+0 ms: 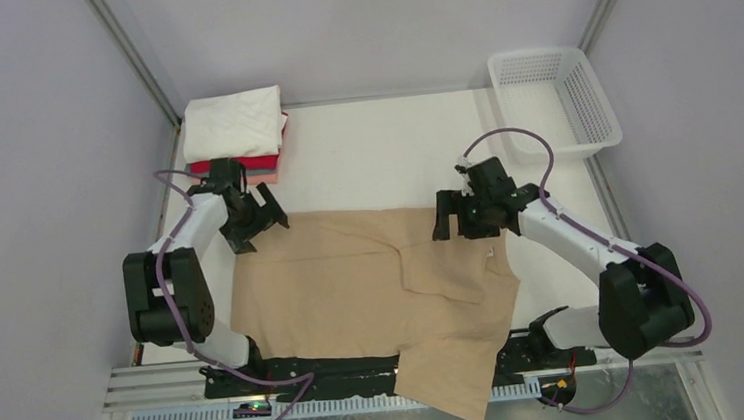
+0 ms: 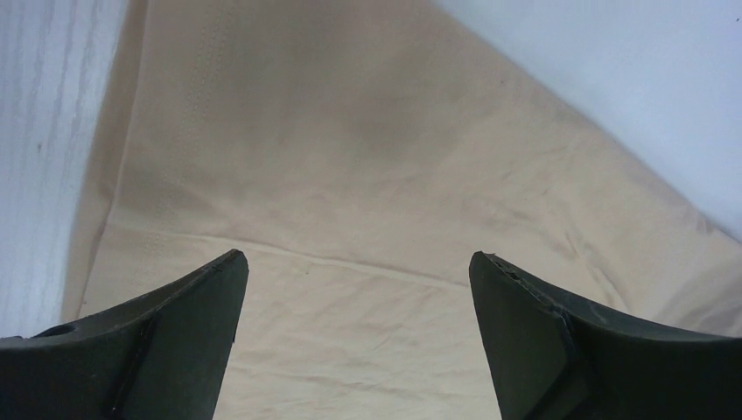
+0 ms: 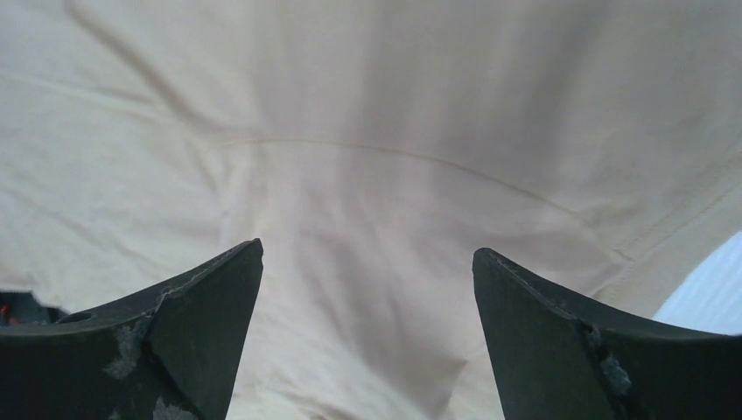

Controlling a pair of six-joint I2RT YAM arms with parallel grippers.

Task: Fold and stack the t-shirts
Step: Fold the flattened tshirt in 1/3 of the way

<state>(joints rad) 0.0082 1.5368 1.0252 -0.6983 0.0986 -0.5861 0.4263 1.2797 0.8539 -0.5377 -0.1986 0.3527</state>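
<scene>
Currently I read tan t-shirt [image 1: 354, 282] creased, part-folded; left gripper [image 2: 359, 258], right gripper [image 3: 367, 249] gaping, empty; white t-shirt [image 1: 233, 123] hides most of the stack [image 1: 262, 162] beneath.

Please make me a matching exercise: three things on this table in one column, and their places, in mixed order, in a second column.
1. plain tan cloth t-shirt
2. folded white cloth t-shirt
3. white plastic mesh basket

A. far right corner
B. top of the stack, far left
C. spread out in the middle

Pairs: 1-C, 2-B, 3-A
</scene>
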